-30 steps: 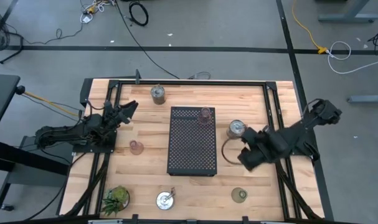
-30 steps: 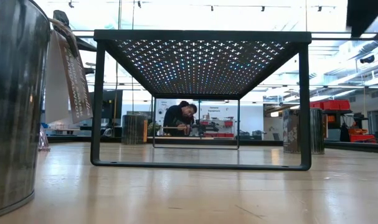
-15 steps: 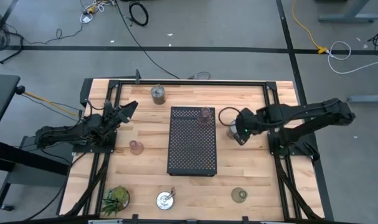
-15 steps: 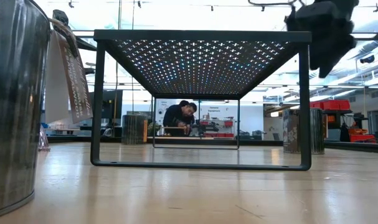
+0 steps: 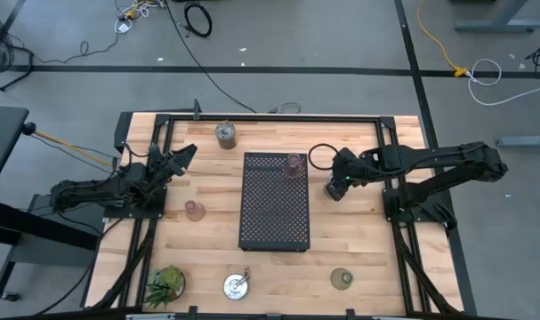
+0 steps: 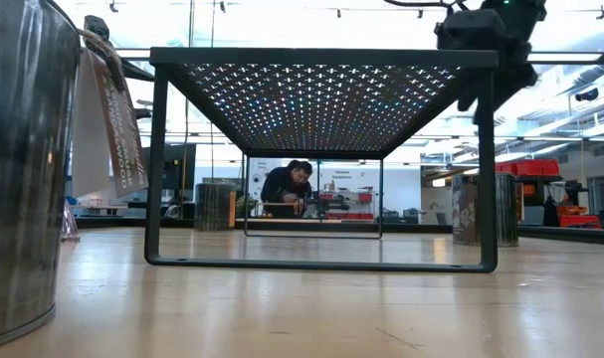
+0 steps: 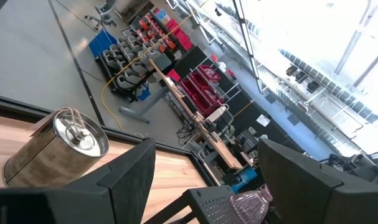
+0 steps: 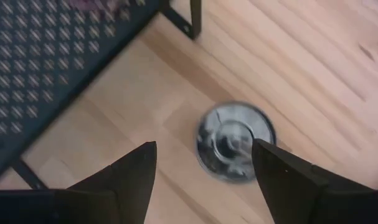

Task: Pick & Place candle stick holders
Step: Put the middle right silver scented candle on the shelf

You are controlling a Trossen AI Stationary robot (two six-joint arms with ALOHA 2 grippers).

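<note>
My right gripper (image 5: 338,184) hangs open above a round silvery holder (image 8: 235,142) that stands on the table just right of the black perforated tray (image 5: 275,213). Its fingers point down, clear of the holder. The gripper also shows high in the low view (image 6: 491,40). A pink holder (image 5: 294,163) stands on the tray's far end. Another pink holder (image 5: 194,210), a far silvery holder (image 5: 225,133), a near silvery holder (image 5: 237,285) and an olive-green holder (image 5: 342,278) stand on the table. My left gripper (image 5: 179,157) waits open at the left.
A spiky green plant (image 5: 165,284) stands at the near left corner. The tray stands on legs (image 6: 486,169) above the table. Black rails (image 5: 390,147) run along the table's sides. A person (image 6: 287,189) is in the room far behind the table.
My right gripper has swung from the table's right side toward the far edge and the left, turning as it went. It now hangs over the silvery holder beside the tray. The holders have not moved.
</note>
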